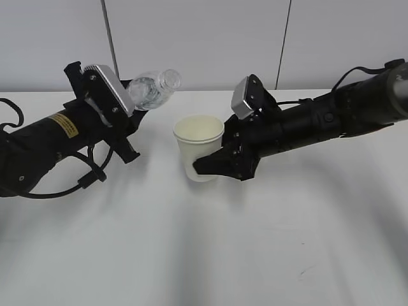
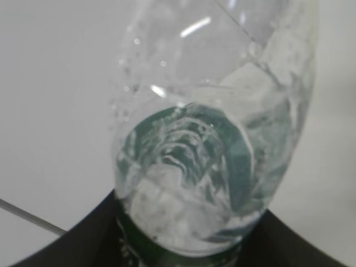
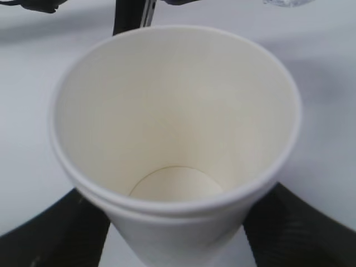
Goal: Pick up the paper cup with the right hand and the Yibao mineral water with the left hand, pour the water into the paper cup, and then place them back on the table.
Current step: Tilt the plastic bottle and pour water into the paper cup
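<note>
**Bottle tipped beside cup, both gripped above white tabletop**

Clamped in the left hand (image 1: 131, 124): the Yibao mineral water (image 1: 155, 88), clear ribbed plastic, tilted with its open neck aimed right and slightly upward, toward the cup yet still left of its rim. Droplets clinging inside the glossy wall; dark green label (image 2: 183, 253) at the base between the black fingers. Clasped by the right hand (image 1: 213, 162) around the lower wall: the paper cup (image 1: 199, 145), matte cream, tapered, rolled rim, upright. Interior seemingly dry, though hard to tell. Beneath, the table (image 1: 210, 255), smooth and white.
</note>
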You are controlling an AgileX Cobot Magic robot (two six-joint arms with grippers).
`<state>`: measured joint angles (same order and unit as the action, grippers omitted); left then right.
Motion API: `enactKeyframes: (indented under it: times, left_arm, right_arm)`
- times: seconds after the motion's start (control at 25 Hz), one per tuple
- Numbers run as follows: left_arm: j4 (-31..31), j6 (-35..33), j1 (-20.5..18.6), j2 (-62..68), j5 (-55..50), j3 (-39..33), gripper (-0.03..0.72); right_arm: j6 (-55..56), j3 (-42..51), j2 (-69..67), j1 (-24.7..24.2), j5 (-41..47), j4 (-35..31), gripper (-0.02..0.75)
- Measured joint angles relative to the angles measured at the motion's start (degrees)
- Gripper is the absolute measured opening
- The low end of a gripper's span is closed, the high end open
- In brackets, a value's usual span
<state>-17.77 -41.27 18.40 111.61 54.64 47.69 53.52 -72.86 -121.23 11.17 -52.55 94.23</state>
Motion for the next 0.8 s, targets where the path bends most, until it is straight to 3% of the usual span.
enactKeyframes:
  times: [0.8]
  left_arm:
    - [0.0, -20.1, 0.0, 0.0, 7.7, 0.0, 0.342]
  right_arm:
    - [7.0, -2.3, -0.1, 0.4, -6.1, 4.4, 0.512]
